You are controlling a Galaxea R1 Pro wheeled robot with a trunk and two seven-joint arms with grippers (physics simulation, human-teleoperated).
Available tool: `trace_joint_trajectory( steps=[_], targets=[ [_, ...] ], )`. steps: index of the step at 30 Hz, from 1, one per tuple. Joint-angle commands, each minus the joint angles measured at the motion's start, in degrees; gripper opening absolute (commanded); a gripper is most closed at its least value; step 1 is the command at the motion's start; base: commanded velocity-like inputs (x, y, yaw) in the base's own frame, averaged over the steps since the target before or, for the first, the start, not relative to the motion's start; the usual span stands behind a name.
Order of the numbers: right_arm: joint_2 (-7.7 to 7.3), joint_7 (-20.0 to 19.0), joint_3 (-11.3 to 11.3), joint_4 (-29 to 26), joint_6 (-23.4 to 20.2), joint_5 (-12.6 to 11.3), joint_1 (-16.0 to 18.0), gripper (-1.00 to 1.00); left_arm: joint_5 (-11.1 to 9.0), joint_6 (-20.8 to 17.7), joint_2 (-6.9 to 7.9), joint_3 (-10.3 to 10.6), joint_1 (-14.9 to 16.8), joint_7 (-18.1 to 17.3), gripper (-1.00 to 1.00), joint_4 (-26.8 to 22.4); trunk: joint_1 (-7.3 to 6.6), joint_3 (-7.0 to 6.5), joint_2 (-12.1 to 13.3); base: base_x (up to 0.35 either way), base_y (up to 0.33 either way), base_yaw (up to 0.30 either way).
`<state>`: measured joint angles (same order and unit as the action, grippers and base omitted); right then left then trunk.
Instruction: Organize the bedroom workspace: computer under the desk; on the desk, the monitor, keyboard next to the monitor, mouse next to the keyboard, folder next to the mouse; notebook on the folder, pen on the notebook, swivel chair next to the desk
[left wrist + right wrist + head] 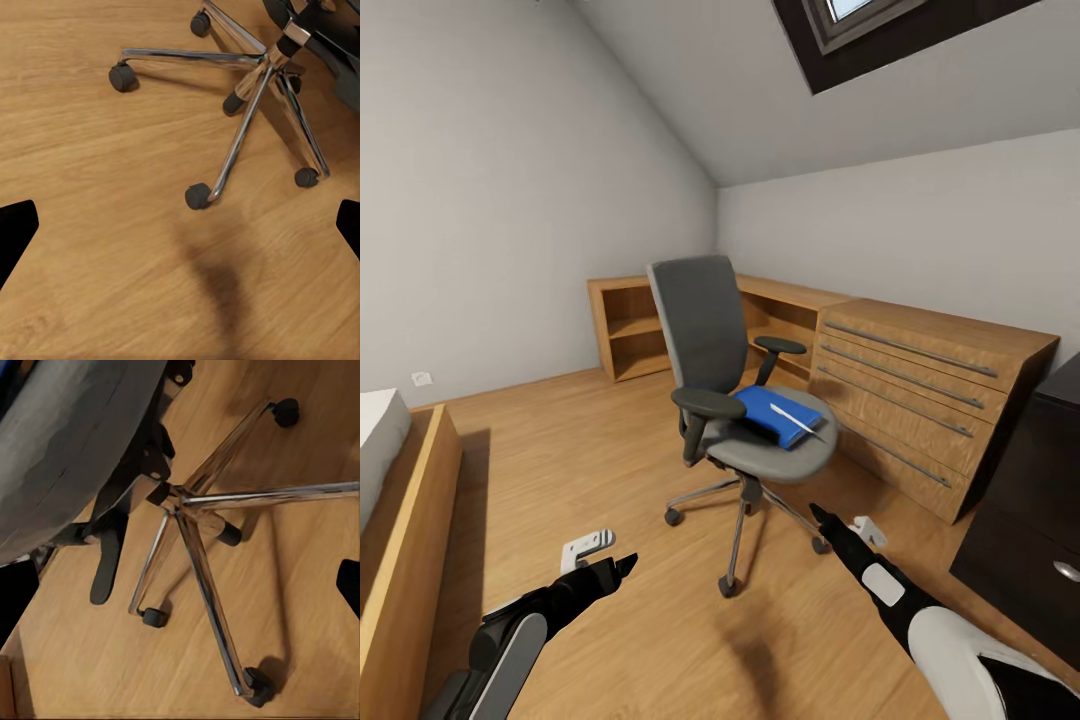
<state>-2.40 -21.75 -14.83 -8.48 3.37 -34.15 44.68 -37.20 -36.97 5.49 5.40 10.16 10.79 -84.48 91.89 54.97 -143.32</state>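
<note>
A: Nearest first, what's up w/ the arms?

B: Left claw [622, 566] sits low at near left over the plank floor [610, 450], tips close together from the head view. In the left wrist view its dark fingertips [16, 225] sit at opposite edges of the pic, so spread, nothing btwn them but floor. Right claw [818, 513] at near right points toward the chair base; its wrist view shows a fingertip [349, 583] at the edge, wide apart too, empty.

A: And the swivel chair?

B: Swivel chair [735, 390] stands mid-room on the floor, just beyond both claws. Metal star base [247, 112] w/ castors shows in both wrist views. Seat faces right-ish, tall back toward the far left.

A: Anything on the seat?

B: Yes. The folder [772, 412], bright blue, lies flat on the seat, and the pen [796, 421], thin and pale, lies on top, on its right part. Can't make out a notebook under the pen.

A: Table?

B: Only a dark drawer unit [1025, 510] w/ a silver knob at the right edge, well apart from the chair.

A: Further back?

B: Wood bed frame [405, 530] at left edge. Low wooden cabinets [920, 400] run along the far right wall; open shelves [635, 330] in the far corner look bare. Skylight [860, 25] up top.
</note>
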Motion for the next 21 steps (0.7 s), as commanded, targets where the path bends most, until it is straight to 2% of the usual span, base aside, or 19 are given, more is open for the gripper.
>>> trace_joint_trajectory(
  steps=[1, 4, 7, 10, 13, 14, 18, 21],
  targets=[
    [0.68, -0.3, -0.2, 0.1, 0.2, 0.7, 0.1, 1.00, -0.6, -0.1, 0.05, 0.1, 0.0, 0.5, 1.00, -0.1, -0.01, 0.06, 0.0, 0.000, 0.000, 0.000],
    [1.98, -0.3, -0.2, 0.1, 0.2, 2.7, 0.1, 1.00, -0.6, -0.1, 0.05, 0.1, 0.0, 0.5, 1.00, -0.1, -0.01, 0.06, 0.0, 0.000, 0.000, 0.033],
    [4.10, -0.4, -0.1, 0.7, 0.1, 5.9, -0.2, 1.00, -0.6, -0.1, 0.05, 0.0, 0.0, 0.5, 1.00, -0.1, -0.01, 0.06, 0.0, 0.000, 0.000, 0.126],
    [4.90, -0.4, -0.1, 1.3, 0.1, 7.3, -0.3, 1.00, -0.6, -0.1, 0.05, 0.0, 0.0, 0.5, 1.00, -0.1, -0.01, 0.06, 0.0, 0.000, 0.000, 0.167],
    [6.39, -0.5, -0.1, 1.7, 0.1, 10.3, -0.3, 1.00, -0.6, -0.1, 0.05, 0.0, 0.0, 0.5, 1.00, -0.1, -0.01, 0.06, 0.0, 0.000, 0.000, 0.118],
    [6.65, -0.6, -0.1, 1.7, 0.1, 11.0, -0.3, 1.00, -0.6, -0.1, 0.05, 0.0, 0.0, 0.5, 1.00, -0.1, -0.01, 0.06, 0.0, 0.000, 0.000, 0.059],
    [7.58, -3.4, -0.1, 1.8, 0.2, 16.3, -0.3, 1.00, -0.6, -0.1, 0.05, 0.0, 0.0, 0.5, 1.00, -0.1, -0.01, 0.06, 0.0, 0.000, 0.000, 0.022],
    [7.66, -4.9, -0.1, 1.7, 0.2, 17.6, -0.3, 1.00, -0.6, -0.1, 0.05, 0.1, 0.0, 0.5, 1.00, -0.1, -0.01, 0.06, 0.0, 0.000, 0.000, 0.005]
  ],
)
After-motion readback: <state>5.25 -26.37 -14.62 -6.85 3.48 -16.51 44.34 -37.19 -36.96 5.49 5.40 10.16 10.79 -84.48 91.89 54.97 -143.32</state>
